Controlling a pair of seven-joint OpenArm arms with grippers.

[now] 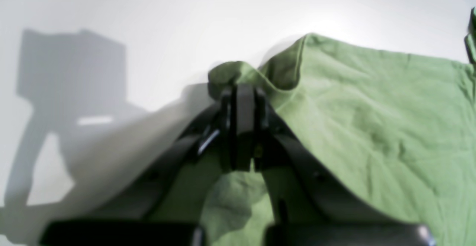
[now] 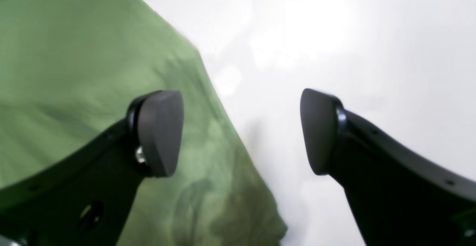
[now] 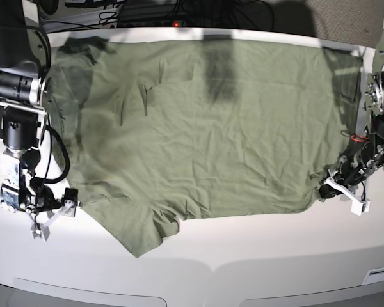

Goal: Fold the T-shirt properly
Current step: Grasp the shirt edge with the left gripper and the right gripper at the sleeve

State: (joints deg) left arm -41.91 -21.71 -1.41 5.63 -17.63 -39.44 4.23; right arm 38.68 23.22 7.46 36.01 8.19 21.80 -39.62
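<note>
I have the wrinkled sage-green cotton T-shirt (image 3: 198, 128) lying spread out nearly flat across the white surface (image 3: 256, 256), with one short sleeve (image 3: 141, 233) sticking out toward the near edge. No fold has been made yet as far as I can see, so I judge the task to be at its very start: every fold is still to do.

My left gripper (image 1: 241, 89) is clamped shut on a bunched bit of the shirt's edge; in its wrist view the green fabric puckers up around the closed jaws. In the base view that is the shirt's corner at the right side (image 3: 320, 190).

My right gripper (image 2: 241, 130) stands wide open and holds nothing. One finger hangs over the green cloth and the other over bare surface, so it straddles the shirt's edge. It needs to close on that edge before I can lift both sides together.
</note>
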